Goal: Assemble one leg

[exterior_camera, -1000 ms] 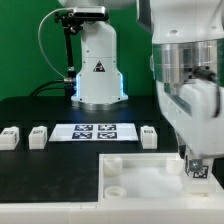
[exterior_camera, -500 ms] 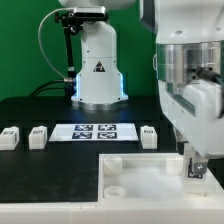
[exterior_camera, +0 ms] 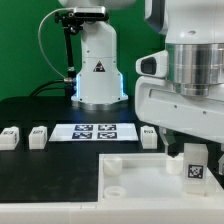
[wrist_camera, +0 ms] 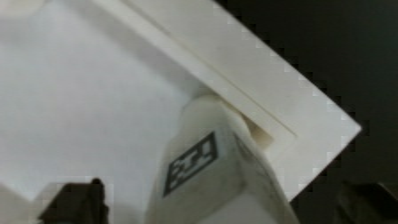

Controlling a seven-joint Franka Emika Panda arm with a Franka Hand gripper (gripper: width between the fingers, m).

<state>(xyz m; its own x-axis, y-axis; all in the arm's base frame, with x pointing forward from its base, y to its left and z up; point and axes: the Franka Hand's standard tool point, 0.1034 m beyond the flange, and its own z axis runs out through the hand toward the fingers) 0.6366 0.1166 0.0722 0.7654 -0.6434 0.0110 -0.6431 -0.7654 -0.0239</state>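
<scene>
One leg (exterior_camera: 196,165), a small white post with a black-and-white tag, stands upright at the corner of the large white tray-like part (exterior_camera: 140,178) on the exterior view's right. My gripper (exterior_camera: 192,140) hangs just above it. In the wrist view the leg (wrist_camera: 222,165) sits by the tray's raised rim (wrist_camera: 267,75). It lies between my two dark fingertips (wrist_camera: 75,200), which are spread wide with a gap on each side of it. The gripper (wrist_camera: 222,208) is open and holds nothing.
Three more legs lie on the black table: two on the exterior view's left (exterior_camera: 10,137) (exterior_camera: 38,136) and one right of the marker board (exterior_camera: 149,137). The marker board (exterior_camera: 95,132) lies behind the tray. The arm's white base (exterior_camera: 98,70) stands at the back.
My gripper has let go of the leg. The leg stays standing in the tray's corner.
</scene>
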